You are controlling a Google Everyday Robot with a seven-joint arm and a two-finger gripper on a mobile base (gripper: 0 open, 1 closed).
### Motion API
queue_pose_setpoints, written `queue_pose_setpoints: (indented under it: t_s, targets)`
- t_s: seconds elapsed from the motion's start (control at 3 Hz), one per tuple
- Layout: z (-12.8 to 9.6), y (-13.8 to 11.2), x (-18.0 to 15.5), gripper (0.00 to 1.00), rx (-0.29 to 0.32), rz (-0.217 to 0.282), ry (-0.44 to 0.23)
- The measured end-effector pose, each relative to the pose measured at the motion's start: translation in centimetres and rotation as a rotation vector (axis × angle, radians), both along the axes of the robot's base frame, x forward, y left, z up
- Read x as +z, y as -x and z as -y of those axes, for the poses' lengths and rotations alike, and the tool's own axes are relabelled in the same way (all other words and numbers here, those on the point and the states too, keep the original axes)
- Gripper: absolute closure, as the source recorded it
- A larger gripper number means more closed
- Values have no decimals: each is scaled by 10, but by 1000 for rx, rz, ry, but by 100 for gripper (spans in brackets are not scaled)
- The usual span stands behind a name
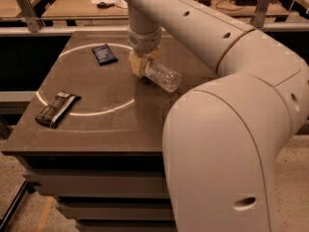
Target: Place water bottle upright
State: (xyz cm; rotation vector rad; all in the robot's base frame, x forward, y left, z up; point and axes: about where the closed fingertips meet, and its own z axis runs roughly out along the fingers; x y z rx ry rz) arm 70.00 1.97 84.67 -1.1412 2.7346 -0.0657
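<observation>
The water bottle (163, 76) is a clear ribbed plastic bottle. It lies tilted, its bottom end pointing right and toward me, low over the dark table (96, 124). Its cap end is hidden inside my gripper (140, 65), which sits at the table's middle back, just under the white wrist. The tan fingers (135, 63) are shut on the bottle's upper part. The label band does not show.
A dark blue packet (104, 54) lies at the back left of the table. A dark snack bar (57, 108) lies at the left front edge. My large white arm (227, 129) covers the right side. Desks with clutter stand behind.
</observation>
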Motion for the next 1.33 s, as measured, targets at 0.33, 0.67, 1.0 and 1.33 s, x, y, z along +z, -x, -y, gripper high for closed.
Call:
queue_pose_setpoints:
  t_s: [0.33,0.67,1.0,1.33]
  targets:
    - [4,4,23,100,44,7,-46]
    - [10,14,46,100,144,52,-155]
    - [9,14,45,100,144,54,-161]
    - [16,14,45,100,162,55,-257]
